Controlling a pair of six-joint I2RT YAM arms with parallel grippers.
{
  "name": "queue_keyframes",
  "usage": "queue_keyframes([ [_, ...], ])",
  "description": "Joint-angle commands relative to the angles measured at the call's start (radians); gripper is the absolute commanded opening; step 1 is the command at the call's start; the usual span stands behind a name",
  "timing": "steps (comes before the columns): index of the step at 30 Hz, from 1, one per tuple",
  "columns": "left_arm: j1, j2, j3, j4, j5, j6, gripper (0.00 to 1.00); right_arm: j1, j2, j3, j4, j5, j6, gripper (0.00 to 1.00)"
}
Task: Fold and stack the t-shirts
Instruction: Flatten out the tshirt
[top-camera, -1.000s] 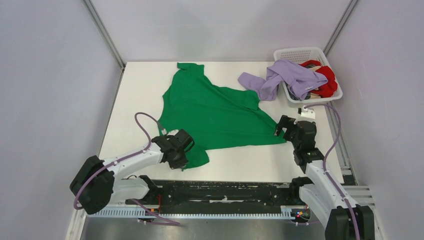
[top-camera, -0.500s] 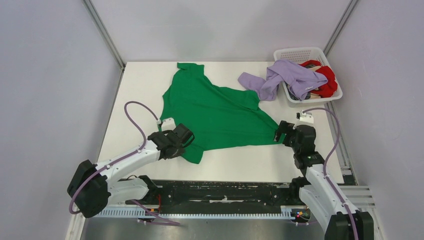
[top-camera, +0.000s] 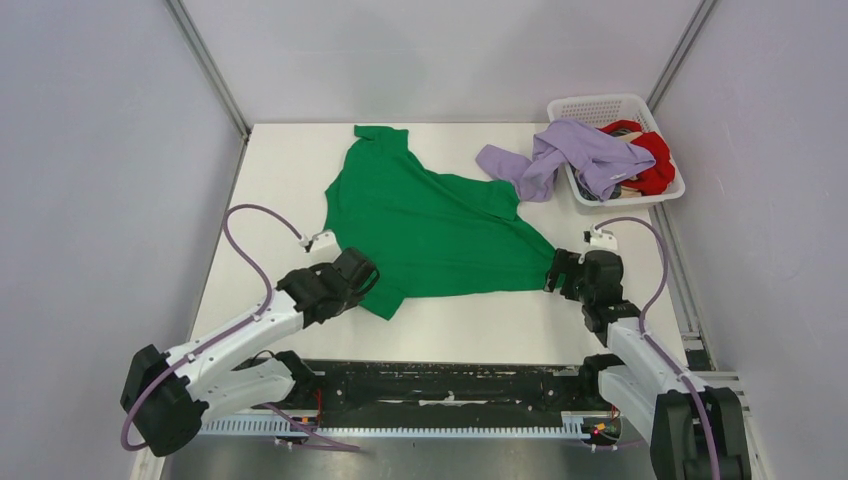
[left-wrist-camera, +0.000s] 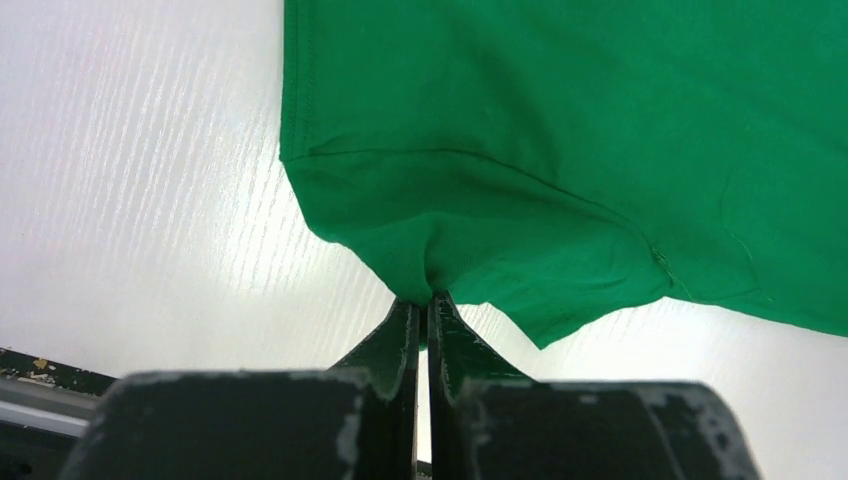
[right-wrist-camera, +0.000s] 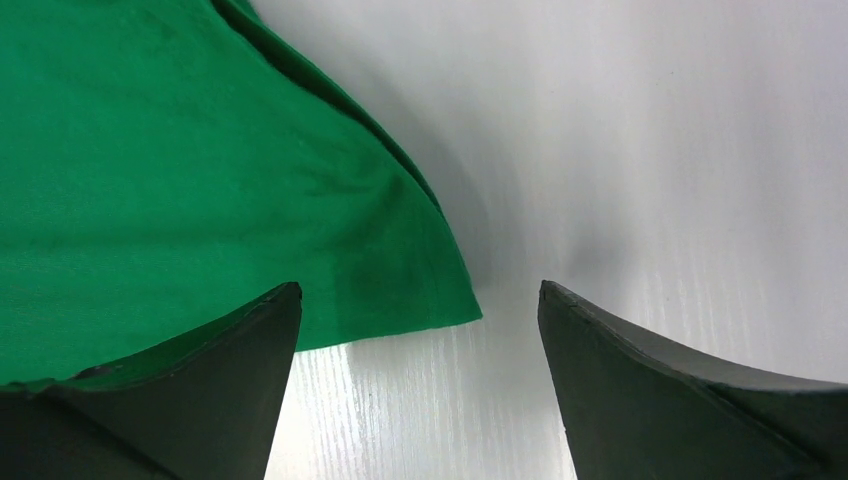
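A bright green t-shirt (top-camera: 430, 225) lies spread on the white table. My left gripper (top-camera: 362, 283) is shut on the shirt's near left corner (left-wrist-camera: 430, 275), pinching a fold of cloth. My right gripper (top-camera: 556, 272) is open just above the table, with the shirt's near right corner (right-wrist-camera: 420, 290) lying between its fingers. A pale lavender t-shirt (top-camera: 560, 155) hangs half out of the white lattice basket (top-camera: 600, 108) onto the table. A red t-shirt (top-camera: 655, 160) lies crumpled inside the basket.
The basket sits at the far right corner of the table. Grey walls close in the left, back and right sides. A black rail with the arm bases (top-camera: 450, 380) runs along the near edge.
My left gripper has pulled the green shirt's near left corner toward the left and away from the near edge, flattening it. My right gripper has shifted slightly nearer at the right corner.
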Motion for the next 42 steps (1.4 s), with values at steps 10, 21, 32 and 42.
queue_keyframes([
  [10, 0.002, -0.061, -0.012, -0.008, -0.042, -0.002, 0.02, 0.0, 0.152, -0.018, 0.159, -0.072, 0.016, 0.55],
  [21, 0.002, -0.14, 0.251, -0.11, -0.351, -0.012, 0.02, 0.004, -0.07, 0.152, 0.08, -0.28, 0.082, 0.0],
  [32, 0.002, -0.29, 0.665, 0.337, -0.399, 0.555, 0.02, 0.003, -0.233, 0.557, 0.127, -0.213, 0.152, 0.0],
  [42, 0.002, -0.13, 1.253, 0.322, -0.132, 0.927, 0.02, 0.003, -0.228, 0.989, 0.039, -0.266, 0.104, 0.0],
])
